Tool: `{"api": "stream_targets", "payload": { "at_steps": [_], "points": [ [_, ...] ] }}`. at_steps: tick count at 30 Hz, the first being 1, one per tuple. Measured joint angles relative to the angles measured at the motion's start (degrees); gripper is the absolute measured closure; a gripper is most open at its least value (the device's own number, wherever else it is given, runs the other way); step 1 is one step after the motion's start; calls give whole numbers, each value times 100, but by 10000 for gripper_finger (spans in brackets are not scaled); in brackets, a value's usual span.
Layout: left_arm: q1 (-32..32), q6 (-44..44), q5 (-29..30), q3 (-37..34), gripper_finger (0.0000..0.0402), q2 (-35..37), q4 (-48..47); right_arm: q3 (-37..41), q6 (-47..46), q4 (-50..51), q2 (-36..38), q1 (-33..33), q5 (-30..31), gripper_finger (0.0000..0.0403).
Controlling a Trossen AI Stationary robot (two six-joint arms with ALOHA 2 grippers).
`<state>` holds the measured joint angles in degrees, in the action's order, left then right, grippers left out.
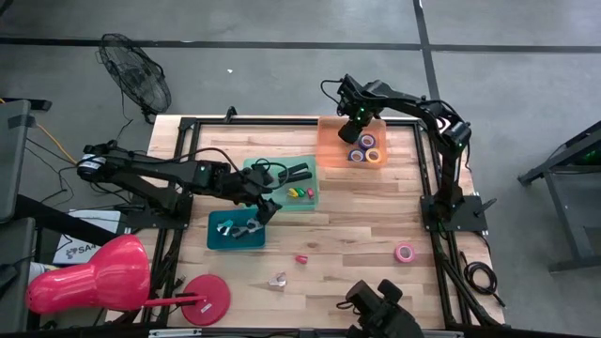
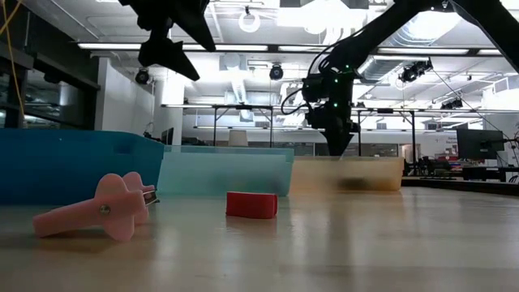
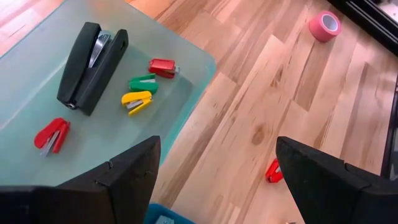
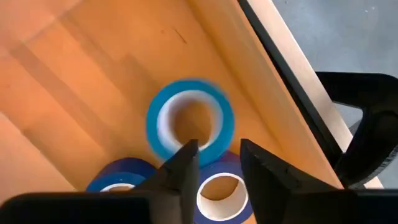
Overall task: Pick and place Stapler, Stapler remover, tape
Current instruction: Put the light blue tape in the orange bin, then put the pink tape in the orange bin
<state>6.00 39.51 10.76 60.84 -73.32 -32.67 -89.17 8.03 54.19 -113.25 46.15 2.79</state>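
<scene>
Blue tape [image 4: 189, 118] in orange tray [image 1: 331, 141]; pink tape [image 1: 405, 253] on pale wood table [image 1: 357, 216].

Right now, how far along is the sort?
Done: several tape rolls lie in the orange tray, and a black stapler in the pale green tray. In hand: the right pincer, slightly open, sits over a light blue roll in the orange tray. Left: the pink roll on the table; the left pincer is open, empty.

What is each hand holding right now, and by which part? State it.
Nothing is held. The right hand hangs over the orange tray, its fingers parted above a light blue ring-shaped tape roll lying free. The left hand is open and empty.
</scene>
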Motion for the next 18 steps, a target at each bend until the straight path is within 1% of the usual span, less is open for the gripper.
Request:
{"api": "stream_targets", "payload": {
  "at_steps": [5,9,13,18],
  "points": [
    [0,124,-6,0,90,0,4,0,101,-4,0,2,15,247],
    [0,133,59,0,90,0,35,0,128,-32,0,2,84,218],
    [0,159,76,0,90,0,265,0,269,-27,6,2,281,203],
    [0,162,79,0,90,0,361,0,355,14,180,7,311,203]
  ]
}}
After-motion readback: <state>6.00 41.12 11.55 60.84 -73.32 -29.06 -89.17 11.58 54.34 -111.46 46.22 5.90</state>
